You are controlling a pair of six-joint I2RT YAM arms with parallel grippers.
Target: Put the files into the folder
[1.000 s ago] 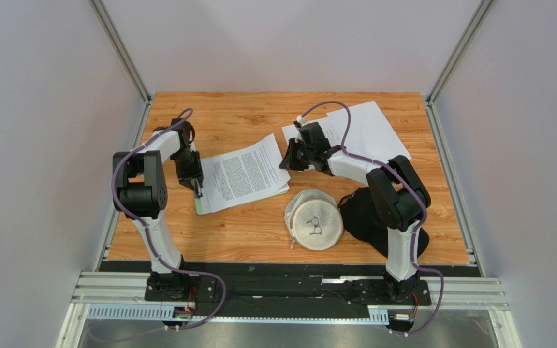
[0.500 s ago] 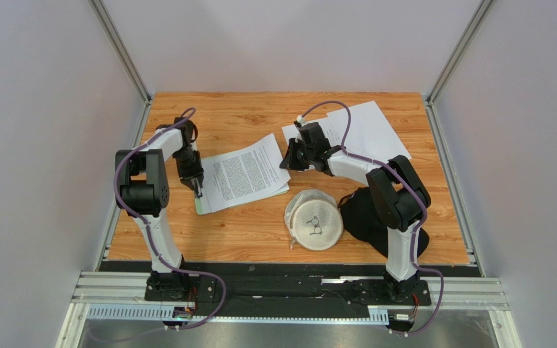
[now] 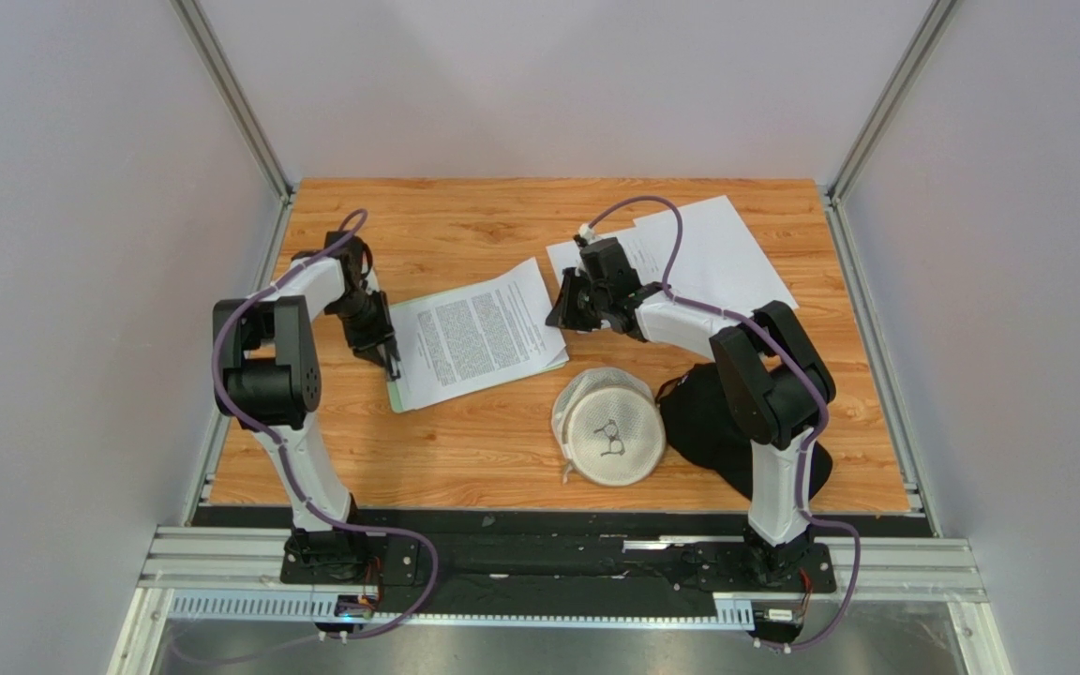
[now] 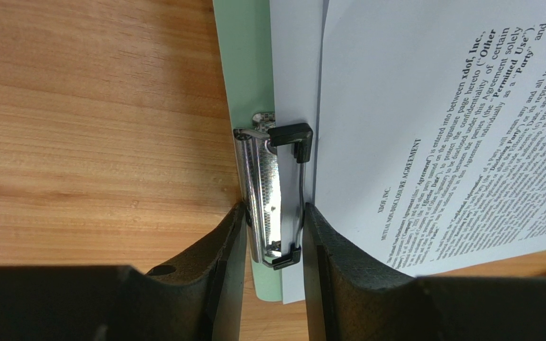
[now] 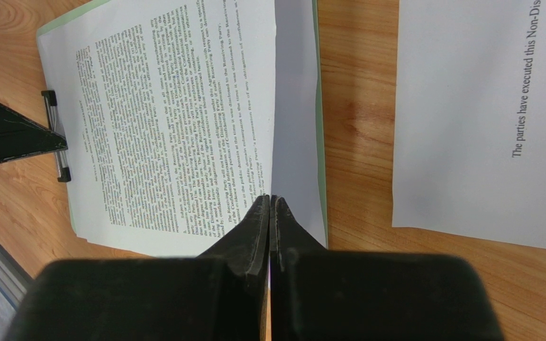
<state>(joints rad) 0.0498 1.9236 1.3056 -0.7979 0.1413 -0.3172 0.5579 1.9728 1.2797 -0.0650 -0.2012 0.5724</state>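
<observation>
Left jaws moved farther, wrist view shows them clamping clip

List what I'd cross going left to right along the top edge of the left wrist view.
table → folder → plain white sheet → printed sheet

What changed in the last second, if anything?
The left arm shifted slightly, its elbow swinging outward, while the left gripper clamped onto the clip of the folder. The right gripper stayed shut at the printed sheet edge; the folder and its sheets slid slightly right.
</observation>
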